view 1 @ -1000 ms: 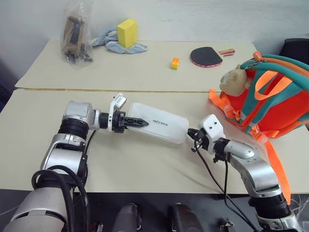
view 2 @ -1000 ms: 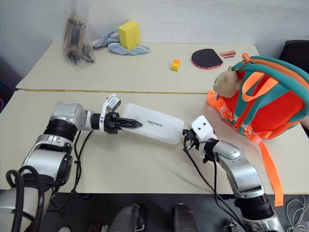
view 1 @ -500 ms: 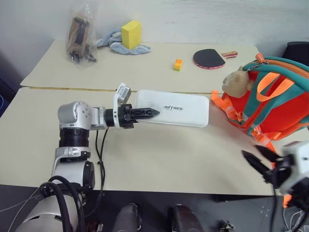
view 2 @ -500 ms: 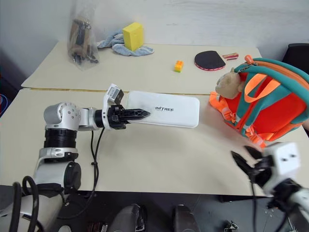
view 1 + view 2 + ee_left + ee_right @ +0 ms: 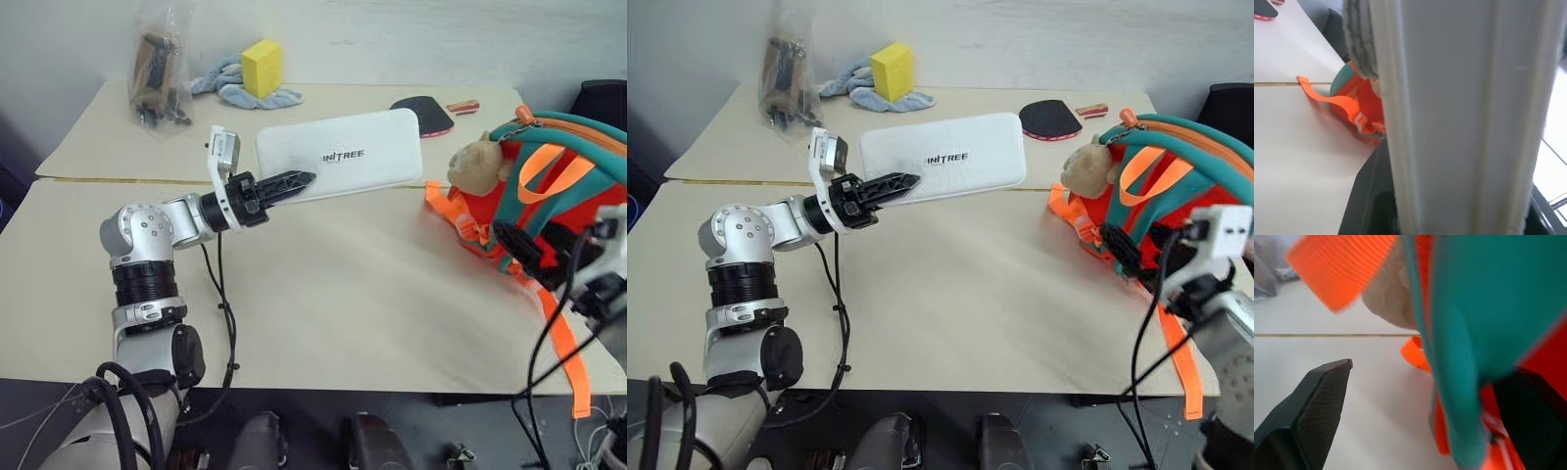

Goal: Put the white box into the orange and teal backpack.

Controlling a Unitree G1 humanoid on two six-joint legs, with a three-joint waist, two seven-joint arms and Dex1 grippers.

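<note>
We held the white box (image 5: 338,155) aloft in our left gripper (image 5: 290,183), right gripper (image 5: 529,257) spread wide at the orange and teal backpack (image 5: 573,201).

My black fingers (image 5: 291,182) grip a white box (image 5: 343,155) with dark lettering. The backpack (image 5: 558,186) is bright orange with teal trim and orange straps, and a tan bear (image 5: 477,166) hangs on it. A yellow block (image 5: 261,67) sits on a blue-grey cloth (image 5: 235,88).

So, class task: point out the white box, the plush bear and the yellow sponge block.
white box (image 5: 338,157), left eye view, printed face.
plush bear (image 5: 474,166), left eye view, head.
yellow sponge block (image 5: 261,67), left eye view, front face.
</note>
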